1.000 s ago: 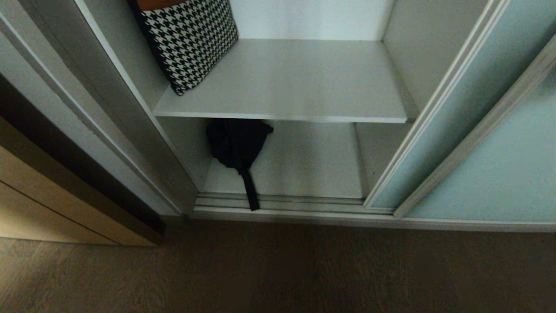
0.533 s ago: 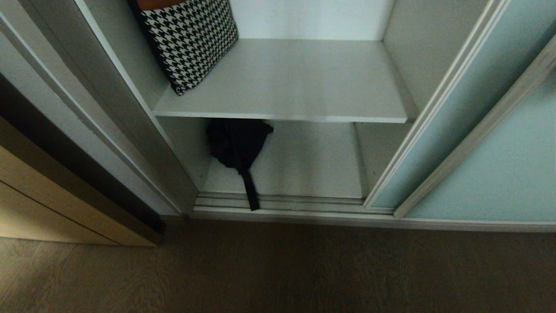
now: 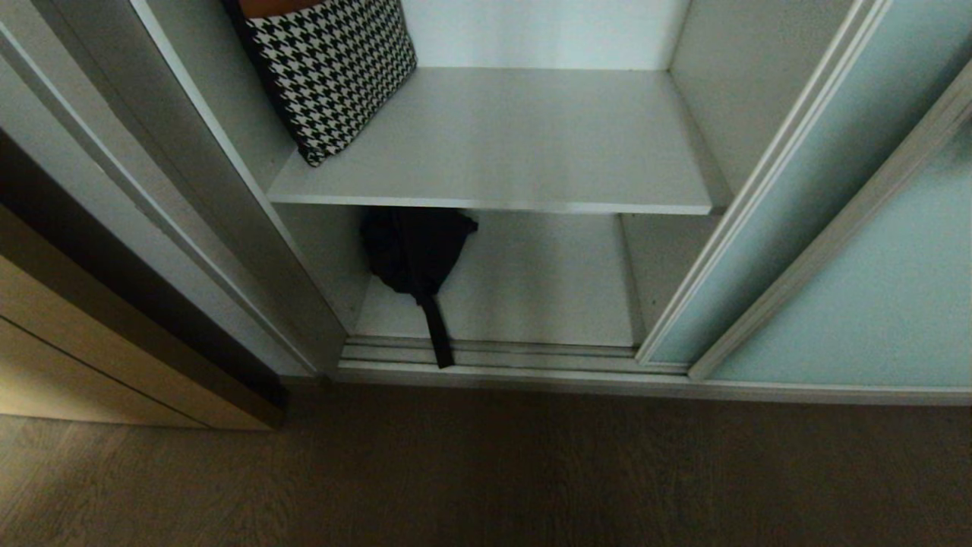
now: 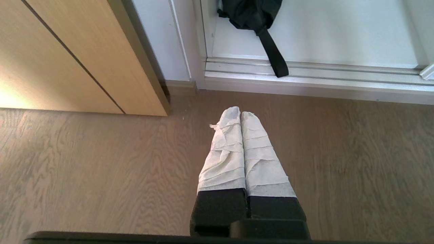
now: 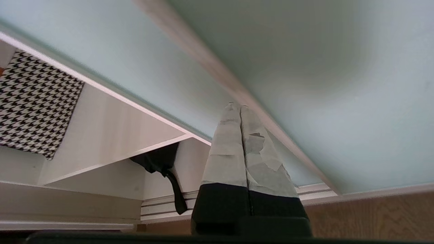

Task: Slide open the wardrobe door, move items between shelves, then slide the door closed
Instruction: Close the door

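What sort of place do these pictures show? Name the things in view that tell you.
Most likely a bedroom or dressing area at home: a built-in wardrobe with a frosted pale blue-green glass sliding door, plain white shelves holding a black-and-white houndstooth bag and a soft black fabric pouch, above wood-grain flooring.

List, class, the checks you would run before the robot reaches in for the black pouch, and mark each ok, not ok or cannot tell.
1. Sliding wardrobe door pushed aside, opening free: ok.
2. Black pouch in sight on the lower shelf: ok.
3. Pouch strap clear of the floor track: not ok; it drapes across it.
4. Free space on the upper shelf beside the houndstooth bag: ok.
5. Right tool open, ready to grasp: not ok; shut, facing the door glass.
6. Left tool out of the way: ok; shut, over the wooden floor.
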Robot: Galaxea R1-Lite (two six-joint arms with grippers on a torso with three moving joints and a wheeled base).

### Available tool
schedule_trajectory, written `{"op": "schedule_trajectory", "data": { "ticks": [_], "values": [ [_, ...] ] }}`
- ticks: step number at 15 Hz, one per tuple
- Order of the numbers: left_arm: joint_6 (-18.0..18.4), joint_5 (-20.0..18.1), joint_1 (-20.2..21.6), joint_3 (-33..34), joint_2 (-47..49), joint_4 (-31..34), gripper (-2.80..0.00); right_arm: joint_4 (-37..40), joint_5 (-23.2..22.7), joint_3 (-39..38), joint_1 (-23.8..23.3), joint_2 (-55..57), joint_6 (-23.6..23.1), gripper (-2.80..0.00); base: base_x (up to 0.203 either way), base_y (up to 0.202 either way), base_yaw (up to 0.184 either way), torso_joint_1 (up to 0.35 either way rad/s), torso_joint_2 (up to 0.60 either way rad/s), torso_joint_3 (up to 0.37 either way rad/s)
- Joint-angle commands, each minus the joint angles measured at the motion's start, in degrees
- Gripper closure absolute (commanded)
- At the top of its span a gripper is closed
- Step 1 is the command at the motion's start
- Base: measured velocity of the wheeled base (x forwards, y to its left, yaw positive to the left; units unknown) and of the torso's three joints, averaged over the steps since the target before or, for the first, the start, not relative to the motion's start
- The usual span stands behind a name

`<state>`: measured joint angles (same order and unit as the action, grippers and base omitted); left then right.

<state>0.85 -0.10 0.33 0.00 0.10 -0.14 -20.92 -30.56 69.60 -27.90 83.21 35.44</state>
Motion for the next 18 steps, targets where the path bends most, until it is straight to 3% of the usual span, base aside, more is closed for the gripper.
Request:
{"op": "schedule_trajectory", "data": {
  "ticks": [1, 8, 18],
  "values": [
    [0.03, 0.01, 0.02, 0.0, 0.08, -0.03, 0.0, -0.09, -0.2, 0.01, 1.0, -0.16, -0.35, 0.0, 0.0, 0.0, 0.0, 0.0, 0.0, 0.0],
    [0.03, 0.01, 0.02, 0.0, 0.08, -0.03, 0.0, -4.14, 2.35, -2.1, 4.51, -1.04, -2.21, 0.0, 0.0, 0.0, 0.0, 0.0, 0.0, 0.0],
    [0.03, 0.01, 0.02, 0.0, 0.08, -0.03, 0.0, -4.2, 2.09, -5.33, -2.11, -6.37, -1.62, 0.0, 0.0, 0.0, 0.0, 0.0, 0.0, 0.0]
  ]
}}
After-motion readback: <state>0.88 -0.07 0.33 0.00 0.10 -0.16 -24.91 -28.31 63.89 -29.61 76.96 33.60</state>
